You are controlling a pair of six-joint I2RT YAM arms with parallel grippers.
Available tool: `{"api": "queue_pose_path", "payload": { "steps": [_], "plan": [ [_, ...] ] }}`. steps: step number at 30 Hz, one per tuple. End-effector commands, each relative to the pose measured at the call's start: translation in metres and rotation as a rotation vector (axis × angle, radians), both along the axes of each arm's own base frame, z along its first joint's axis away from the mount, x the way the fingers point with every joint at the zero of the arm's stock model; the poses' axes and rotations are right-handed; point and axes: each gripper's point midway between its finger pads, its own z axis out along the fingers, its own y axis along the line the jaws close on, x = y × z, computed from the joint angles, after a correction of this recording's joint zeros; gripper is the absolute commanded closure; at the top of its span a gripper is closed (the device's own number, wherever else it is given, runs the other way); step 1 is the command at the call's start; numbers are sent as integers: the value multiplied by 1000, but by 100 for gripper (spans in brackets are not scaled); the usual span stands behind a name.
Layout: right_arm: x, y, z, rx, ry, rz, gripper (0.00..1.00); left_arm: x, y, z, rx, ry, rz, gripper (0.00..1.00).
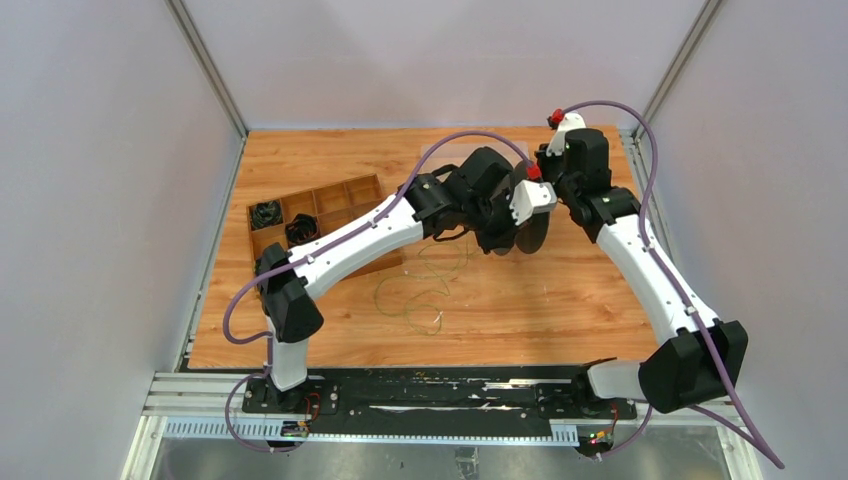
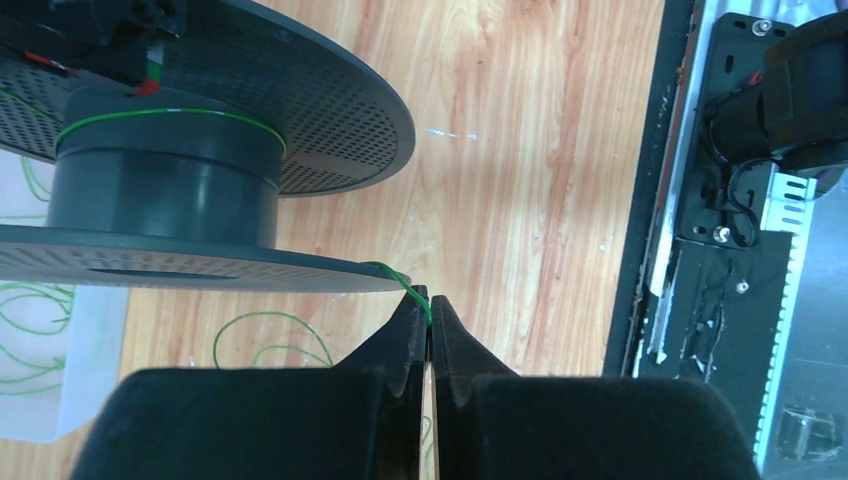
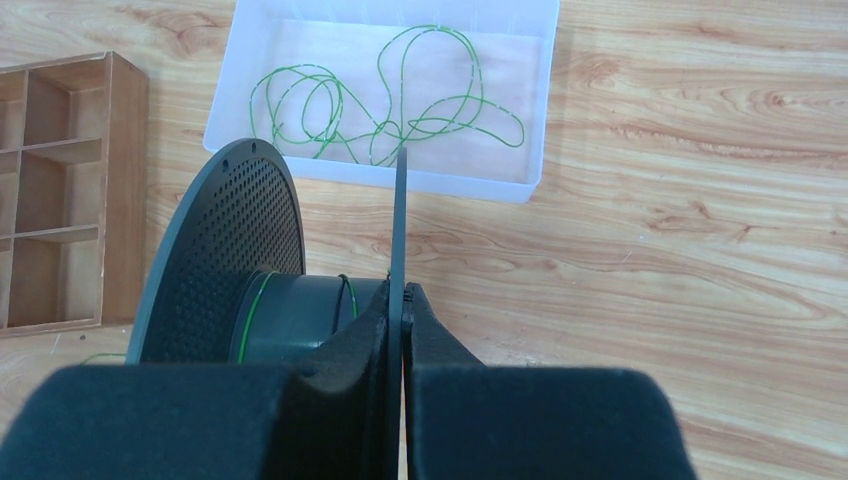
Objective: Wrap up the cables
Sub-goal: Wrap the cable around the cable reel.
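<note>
A dark grey spool (image 3: 225, 260) with perforated flanges is held off the table. My right gripper (image 3: 403, 300) is shut on the edge of one flange (image 3: 400, 220). A few turns of thin green cable (image 2: 170, 113) lie round the spool's hub (image 2: 160, 190). My left gripper (image 2: 430, 308) is shut on the green cable (image 2: 405, 285) where it comes off the flange rim. More cable lies in loose loops on the table (image 1: 420, 290) and in a clear tray (image 3: 300, 150). In the top view both grippers meet at the spool (image 1: 532, 235).
A wooden compartment box (image 1: 330, 200) stands at the left, holding small black cord bundles (image 1: 266, 213). It also shows in the right wrist view (image 3: 125, 190). The black base rail (image 2: 700, 300) runs along the table's near edge. Purple arm cords (image 1: 650, 170) arch over the arms.
</note>
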Motion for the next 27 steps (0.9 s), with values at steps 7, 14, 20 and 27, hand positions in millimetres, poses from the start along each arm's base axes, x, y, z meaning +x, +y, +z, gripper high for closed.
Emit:
{"api": "queue_pose_path", "payload": {
  "steps": [7, 14, 20, 27],
  "plan": [
    [4, 5, 7, -82, -100, 57, 99, 11, 4, 46, -45, -144, 29, 97],
    [-1, 22, 5, -116, -113, 138, 99, 37, 9, 58, -20, -237, 128, 95],
    [-7, 28, 4, -107, -118, 179, 99, 62, 22, 62, 16, -303, 224, 95],
    [-13, 38, 2, -83, -121, 247, 99, 85, 37, 59, 31, -302, 297, 95]
  ]
}}
